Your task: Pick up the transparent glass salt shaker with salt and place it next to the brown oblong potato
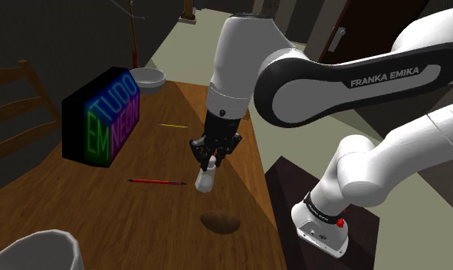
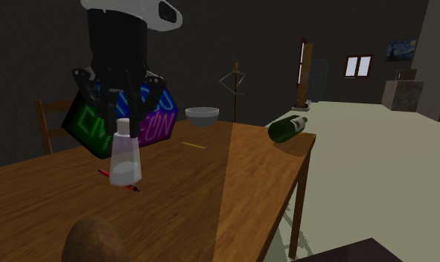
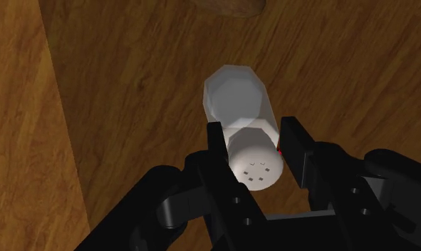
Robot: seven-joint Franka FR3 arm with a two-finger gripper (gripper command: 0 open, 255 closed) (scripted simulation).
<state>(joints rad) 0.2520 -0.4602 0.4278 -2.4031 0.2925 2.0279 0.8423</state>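
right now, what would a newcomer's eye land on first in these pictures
The black gripper clasping the clear salt shaker by its white cap, over the wooden table, draws the eye first. Behind it glows a box sign with green and purple letters; the brown potato lies just below the shaker in the shoulder view.

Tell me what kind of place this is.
Probably a home dining area: a wooden table with a chair beside it, and a bowl and bottle on it.
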